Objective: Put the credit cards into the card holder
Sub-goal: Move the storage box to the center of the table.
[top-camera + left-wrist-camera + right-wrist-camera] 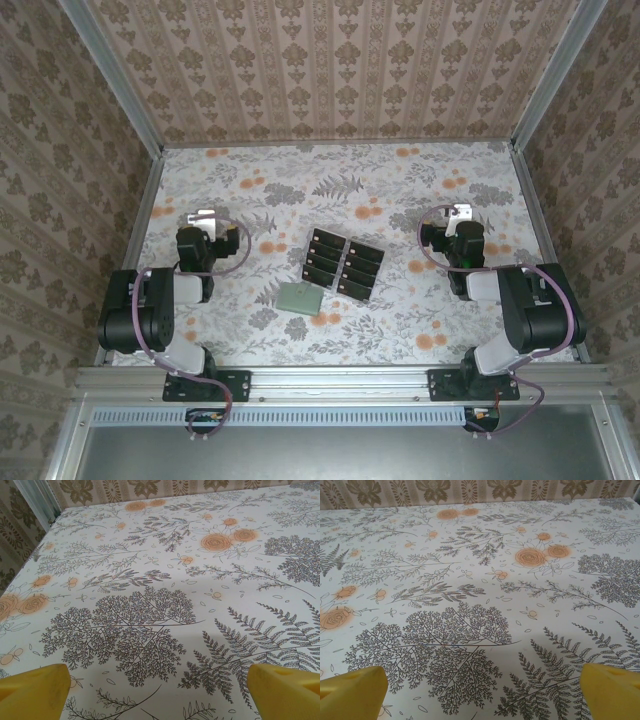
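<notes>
While both arms sit folded near their bases, the left gripper (160, 695) hangs with yellow fingers (35, 690) spread wide and empty. The right gripper (480, 695) gapes just the same over the floral table (400, 180). Mid-table, the credit cards (343, 265) lie in two dark, slanted columns. The sage-green card holder (300, 298) lies flat just beside their near-left corner. Bare tabletop surrounds both, and the patterned walls (330, 70) stand well apart.
</notes>
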Tool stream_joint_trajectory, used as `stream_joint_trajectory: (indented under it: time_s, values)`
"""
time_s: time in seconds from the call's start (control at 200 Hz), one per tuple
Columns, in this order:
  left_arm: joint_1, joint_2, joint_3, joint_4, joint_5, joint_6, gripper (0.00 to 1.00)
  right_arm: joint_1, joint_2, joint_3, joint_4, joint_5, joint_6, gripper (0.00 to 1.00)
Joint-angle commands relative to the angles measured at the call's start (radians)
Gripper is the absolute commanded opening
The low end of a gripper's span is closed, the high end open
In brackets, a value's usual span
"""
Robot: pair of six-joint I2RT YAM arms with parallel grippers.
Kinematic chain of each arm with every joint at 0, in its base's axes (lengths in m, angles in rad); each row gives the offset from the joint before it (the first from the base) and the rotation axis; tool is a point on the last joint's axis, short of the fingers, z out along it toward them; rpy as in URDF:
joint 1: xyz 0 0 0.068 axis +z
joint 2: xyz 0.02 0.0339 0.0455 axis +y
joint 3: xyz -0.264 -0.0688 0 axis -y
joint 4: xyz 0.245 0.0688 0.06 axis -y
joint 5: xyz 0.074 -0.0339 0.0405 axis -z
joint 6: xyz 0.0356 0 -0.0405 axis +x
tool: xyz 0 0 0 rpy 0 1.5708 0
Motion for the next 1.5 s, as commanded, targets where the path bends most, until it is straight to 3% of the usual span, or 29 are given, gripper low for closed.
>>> stream_joint_trajectory:
  time_s: [0.0, 0.43, 0.735, 0.84, 0.92, 0.995, 1.1, 1.22, 1.38, 1.495]
  values:
    - [0.004, -0.001, 0.021, 0.001, 0.014, 0.007, 1.0, -0.006, -0.005, 0.011, 0.011, -0.018, -0.011, 1.0]
    - [0.008, -0.003, 0.017, 0.011, 0.021, 0.009, 1.0, -0.024, -0.018, 0.005, 0.014, -0.056, -0.001, 1.0]
    - [-0.006, -0.106, 0.05, -0.13, -0.041, 0.003, 1.0, -0.024, -0.249, 0.073, -0.27, 0.033, 0.04, 1.0]
    - [-0.013, -0.15, 0.064, -0.191, -0.086, -0.003, 1.0, -0.024, -0.34, 0.108, -0.388, 0.078, 0.127, 1.0]
    - [-0.024, -0.194, 0.1, -0.278, -0.13, -0.007, 1.0, -0.029, -0.397, 0.178, -0.565, 0.161, 0.288, 1.0]
    - [-0.03, -0.247, 0.135, -0.328, -0.153, -0.04, 1.0, -0.035, -0.421, 0.24, -0.678, 0.085, 0.315, 1.0]
    - [-0.04, -0.311, 0.23, -0.503, -0.131, -0.137, 1.0, -0.03, -0.426, 0.309, -0.791, -0.114, 0.32, 1.0]
    - [-0.077, -0.348, 0.344, -0.736, -0.094, -0.262, 1.0, 0.045, -0.436, 0.347, -0.907, -0.188, 0.316, 1.0]
    - [-0.162, -0.385, 0.39, -0.903, -0.034, -0.406, 1.0, 0.245, -0.455, 0.373, -1.088, -0.104, 0.274, 1.0]
    - [-0.262, -0.412, 0.363, -0.932, -0.006, -0.504, 1.0, 0.391, -0.468, 0.358, -1.178, -0.008, 0.282, 1.0]
